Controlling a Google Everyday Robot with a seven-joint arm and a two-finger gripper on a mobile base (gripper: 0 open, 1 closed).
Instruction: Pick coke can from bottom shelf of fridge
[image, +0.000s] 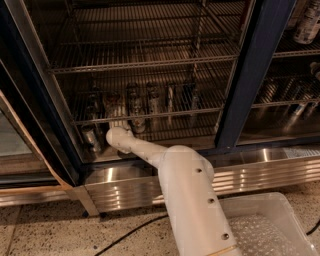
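My gripper (118, 131) is at the end of the white arm (150, 152), reaching into the lower left of the fridge (252, 75) at the level of the bottom shelf (200, 131). It is in among the cans at the shelf's left front. A silver-grey can (91, 138) stands just to its left and a pale can with a reddish label (138, 123) just to its right. I cannot make out a red coke can; it may be hidden behind the gripper.
Several more cans (152, 100) stand in a row further back, seen through the wire rack above (150, 60). The dark blue door frame (250, 100) stands to the right and the ribbed steel base (125, 185) runs below. A clear plastic bin (270, 225) and a black cable (135, 232) lie on the floor.
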